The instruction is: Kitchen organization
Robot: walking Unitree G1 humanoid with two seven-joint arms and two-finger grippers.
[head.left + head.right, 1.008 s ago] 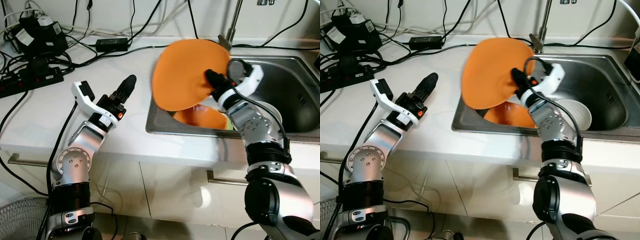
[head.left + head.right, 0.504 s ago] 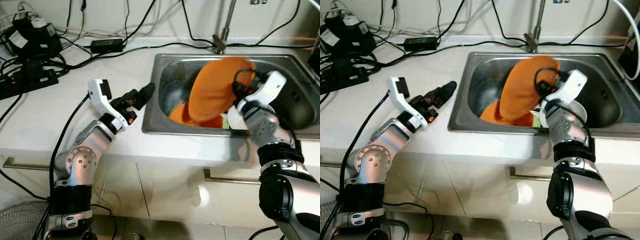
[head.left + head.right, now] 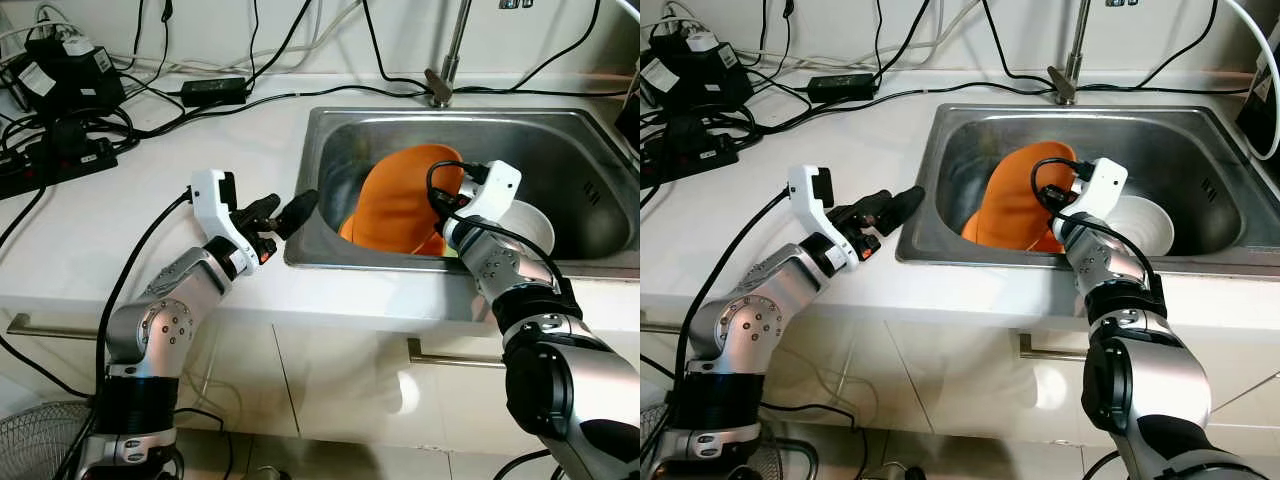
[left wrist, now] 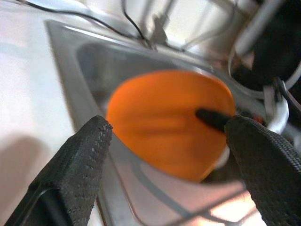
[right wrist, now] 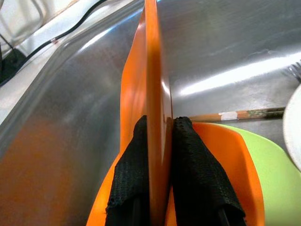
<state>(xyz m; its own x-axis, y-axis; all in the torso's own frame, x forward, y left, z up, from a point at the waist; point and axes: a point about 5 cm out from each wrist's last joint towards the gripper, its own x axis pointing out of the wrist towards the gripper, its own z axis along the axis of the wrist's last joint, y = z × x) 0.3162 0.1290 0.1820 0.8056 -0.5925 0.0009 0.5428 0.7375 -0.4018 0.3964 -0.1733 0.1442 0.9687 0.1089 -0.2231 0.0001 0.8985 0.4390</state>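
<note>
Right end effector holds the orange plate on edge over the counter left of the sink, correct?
Not quite. The right end effector does grip the orange plate on edge, but inside the sink, not over the counter; the left eye view shows it.

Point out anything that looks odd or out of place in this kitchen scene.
The orange plate stands on edge in the sink, pinched by the right gripper, above another orange plate. A tangle of power cables sprawls over the counter near the sink, an odd spot for electrics.
</note>
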